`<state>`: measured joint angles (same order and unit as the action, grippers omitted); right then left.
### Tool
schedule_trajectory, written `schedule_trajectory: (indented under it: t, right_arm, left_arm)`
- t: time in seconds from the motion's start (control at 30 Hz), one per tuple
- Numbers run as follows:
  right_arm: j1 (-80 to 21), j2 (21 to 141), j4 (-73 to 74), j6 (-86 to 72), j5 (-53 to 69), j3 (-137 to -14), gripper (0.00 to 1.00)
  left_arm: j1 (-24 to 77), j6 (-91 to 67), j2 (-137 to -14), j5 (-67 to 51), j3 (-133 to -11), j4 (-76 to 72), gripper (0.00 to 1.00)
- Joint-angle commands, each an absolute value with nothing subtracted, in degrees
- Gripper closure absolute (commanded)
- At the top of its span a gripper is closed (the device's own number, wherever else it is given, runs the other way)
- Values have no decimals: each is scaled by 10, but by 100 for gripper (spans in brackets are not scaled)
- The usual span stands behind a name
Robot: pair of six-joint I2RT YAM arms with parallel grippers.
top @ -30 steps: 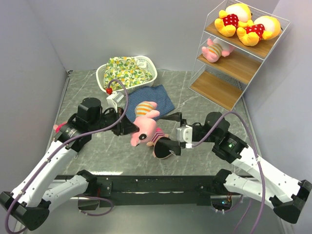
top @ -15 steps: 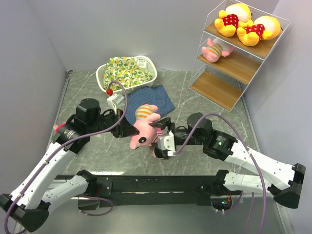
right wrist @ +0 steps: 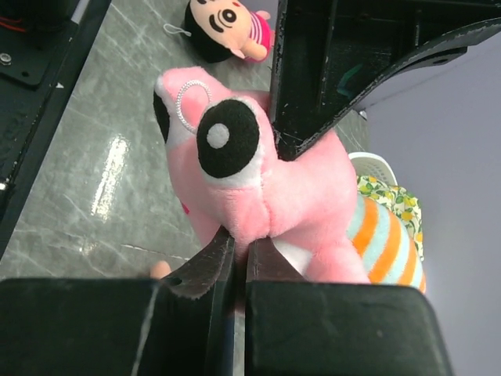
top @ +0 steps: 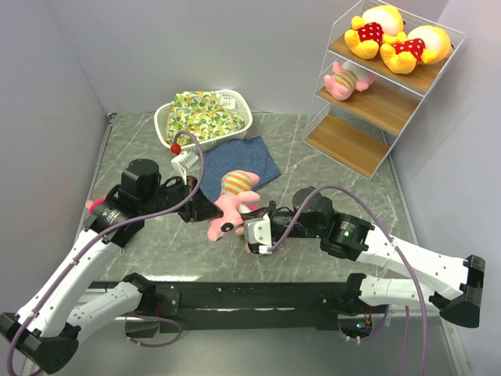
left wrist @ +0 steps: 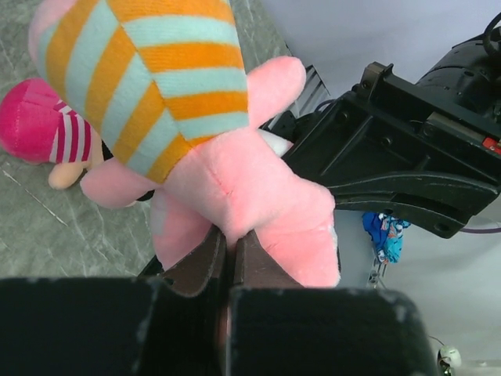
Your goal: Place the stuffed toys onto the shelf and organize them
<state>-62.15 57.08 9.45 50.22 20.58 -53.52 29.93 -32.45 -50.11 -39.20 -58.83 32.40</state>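
Observation:
A pink piglet in an orange and blue striped top hangs above the table between both arms. My left gripper is shut on its pink body from the left. From the right, my right gripper is shut on the plush just under its head. A black-haired doll in pink clothes lies on the table beneath them. The shelf stands at the far right. Two yellow bears lie on its top board and another piglet on the middle board.
A white basket holding a floral cloth stands at the back, with a blue folded cloth in front of it. Something pink shows behind the left arm. Grey walls close in both sides.
My right gripper has moved left to the piglet and shut on it. My left gripper has kept its hold, and the piglet has shifted slightly to the front.

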Motion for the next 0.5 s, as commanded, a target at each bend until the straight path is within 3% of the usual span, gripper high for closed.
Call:
schedule_trajectory:
  t: [0.0,0.03,0.07,0.13,0.23,0.33,0.47]
  right_arm:
    - [-634,562,7,461,239,-512,100]
    - [-636,560,1,450,239,-509,100]
    - [-636,559,1,438,241,-509,100]
    - [-636,555,-30,384,238,-505,100]
    - [-635,547,-40,304,220,-505,100]
    - [-635,532,-43,242,207,-498,100]
    - [-624,517,-61,100,141,-506,100]
  left_arm:
    - [304,-335,-507,-429,-600,269,91]
    - [304,-330,-511,-418,-603,273,81]
    - [303,-326,-513,-409,-609,277,57]
    - [304,-311,-519,-369,-630,286,31]
    - [304,-284,-529,-277,-692,313,12]
    - [304,-259,-523,-201,-744,307,1]
    - [304,-239,-495,-100,-751,267,4]
